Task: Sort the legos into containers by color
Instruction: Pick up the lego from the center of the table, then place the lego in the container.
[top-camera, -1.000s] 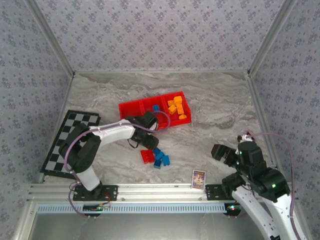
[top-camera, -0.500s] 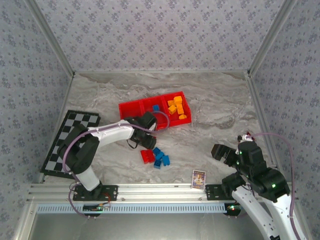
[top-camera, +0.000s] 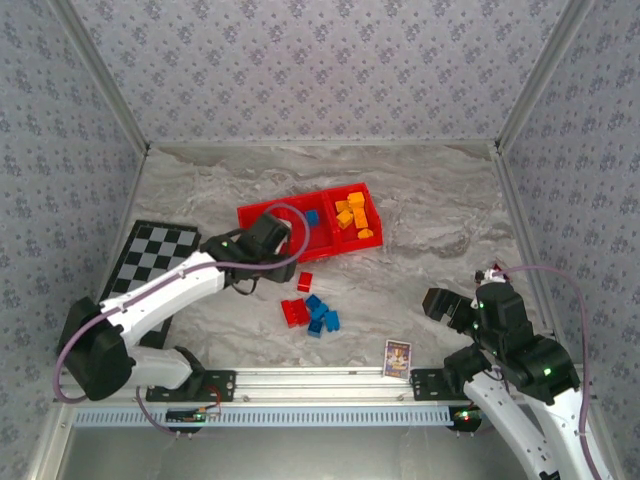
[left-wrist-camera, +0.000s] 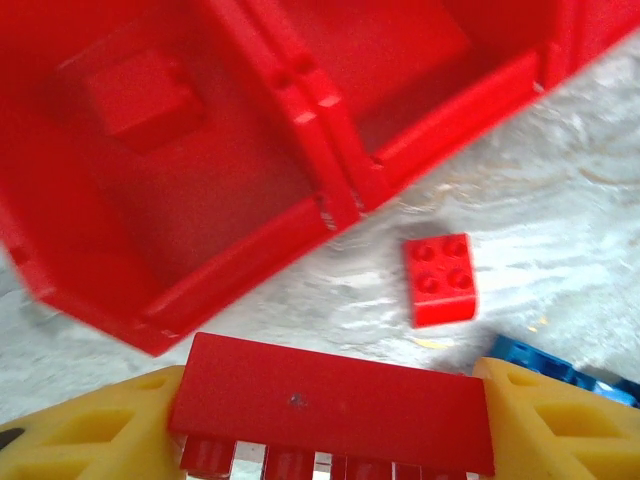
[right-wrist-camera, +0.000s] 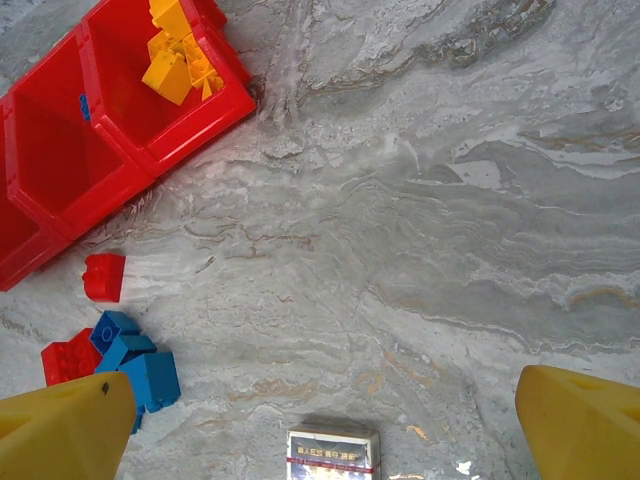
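The left gripper is now hanging at the left end of the red tray, mid-frame in the top view, having swung up and left off the loose pile within the last second. Its yellow pads are pinching a long red brick by its ends, just short of the leftmost compartment, where one red brick is already lying (so a drop is looking close). A small red brick is sitting alone below the tray, with blue bricks waiting lower down. At lower right, the right gripper is idling, jaws spread wide, gripping nothing.
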